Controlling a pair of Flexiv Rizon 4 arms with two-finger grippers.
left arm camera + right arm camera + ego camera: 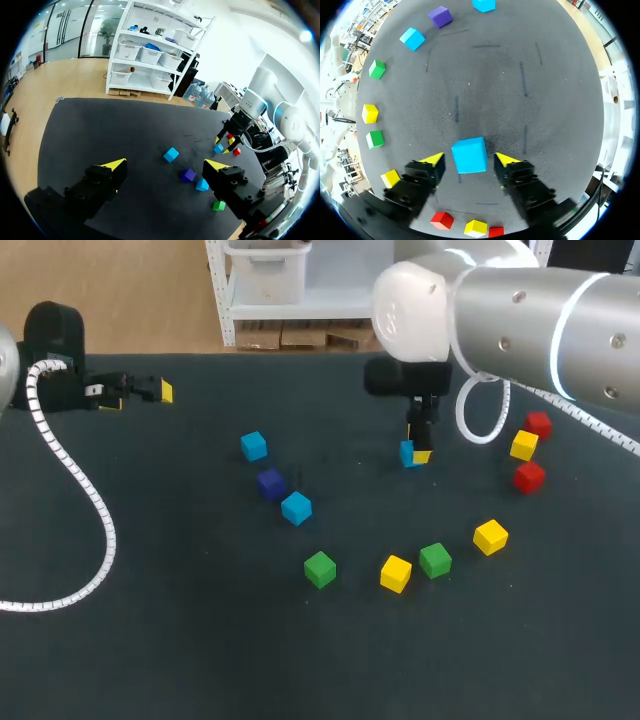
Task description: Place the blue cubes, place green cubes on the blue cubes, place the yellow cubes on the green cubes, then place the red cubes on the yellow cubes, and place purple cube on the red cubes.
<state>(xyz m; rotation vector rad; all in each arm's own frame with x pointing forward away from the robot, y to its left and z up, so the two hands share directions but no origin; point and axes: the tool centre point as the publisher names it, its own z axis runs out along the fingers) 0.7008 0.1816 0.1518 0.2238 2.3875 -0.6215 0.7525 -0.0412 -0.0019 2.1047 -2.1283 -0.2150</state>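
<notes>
A light blue cube sits on the dark table between the fingers of my right gripper. In the right wrist view this cube has a gap on each side, so the right gripper is open around it. Two more blue cubes lie left of centre with the purple cube between them. Green cubes and yellow cubes form an arc nearer the front. My left gripper hangs open and empty at the far left.
At the right, a yellow cube lies between two red cubes. A white coiled cable from the left arm loops over the table's left side.
</notes>
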